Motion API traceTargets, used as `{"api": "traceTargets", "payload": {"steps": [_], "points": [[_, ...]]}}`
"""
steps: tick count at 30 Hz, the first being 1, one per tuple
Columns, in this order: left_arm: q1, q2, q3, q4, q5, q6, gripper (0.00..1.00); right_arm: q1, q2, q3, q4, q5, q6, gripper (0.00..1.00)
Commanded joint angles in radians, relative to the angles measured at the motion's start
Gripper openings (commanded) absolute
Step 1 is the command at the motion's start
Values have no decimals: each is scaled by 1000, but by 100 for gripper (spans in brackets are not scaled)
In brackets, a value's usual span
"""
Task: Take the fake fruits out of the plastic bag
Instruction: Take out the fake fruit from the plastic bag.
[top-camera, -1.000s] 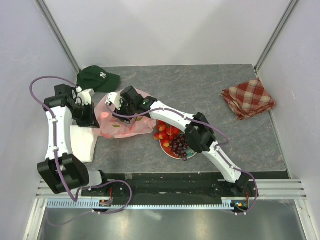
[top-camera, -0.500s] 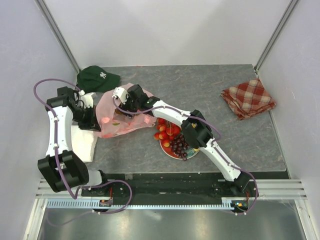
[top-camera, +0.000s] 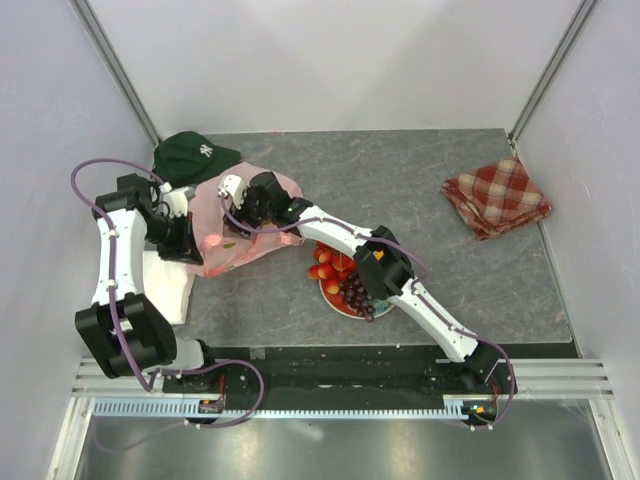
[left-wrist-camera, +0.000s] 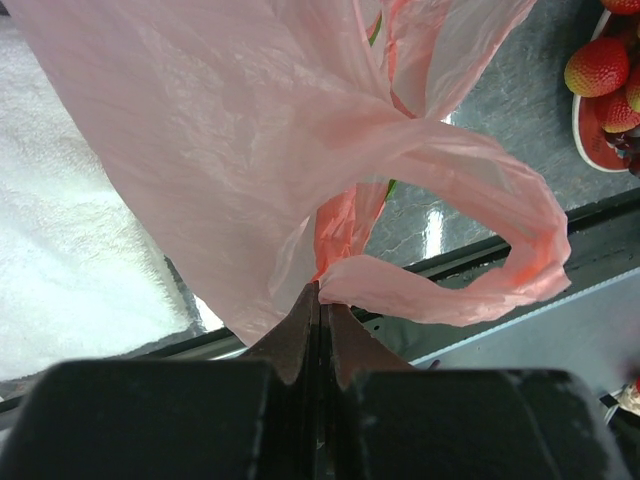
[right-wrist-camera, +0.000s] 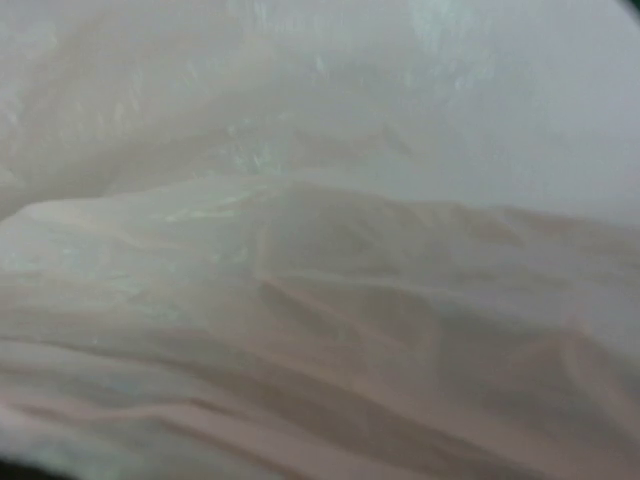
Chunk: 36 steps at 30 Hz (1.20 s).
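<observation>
The left gripper (left-wrist-camera: 318, 292) is clenched on a pinch of the pink plastic bag (top-camera: 252, 246), which lies at the left middle of the grey surface (top-camera: 420, 190). The right gripper (top-camera: 243, 203) is pressed into the bag's upper part; whether it is released or clenched I cannot tell. Some fake fruits (top-camera: 340, 280), red berries and dark grapes, sit on a red plate (left-wrist-camera: 590, 150) at lower centre.

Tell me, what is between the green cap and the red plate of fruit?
The pink plastic bag lies between the green cap and the red plate. You can see it in the top view.
</observation>
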Motion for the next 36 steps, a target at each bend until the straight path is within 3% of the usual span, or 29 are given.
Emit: {"api": "traceTargets", "payload": {"steps": [1, 10, 13, 15, 19, 23, 29, 34, 36], "points": [[6, -17, 34, -20, 24, 28, 2, 7, 9, 32, -23, 16, -39, 86], [6, -8, 67, -23, 41, 31, 2, 6, 11, 33, -55, -1, -93, 58], [6, -1, 74, -22, 38, 25, 2, 6, 12, 29, -22, 17, -94, 56], [6, 1, 77, -22, 39, 20, 1, 9, 8, 17, -8, 11, -91, 57], [5, 0, 79, -22, 41, 20, 1, 15, -27, -75, 79, 14, -97, 84], [5, -1, 81, -31, 32, 20, 2, 24, 2, -31, 112, -19, -142, 87], [6, -4, 88, -36, 16, 18, 2, 41, 65, 66, 89, -38, -201, 60], [5, -5, 91, -34, 15, 14, 2, 41, 5, -28, 72, -45, -218, 35], [6, -4, 93, -36, 15, 9, 1, 41, -49, -95, 61, -50, -232, 30]]}}
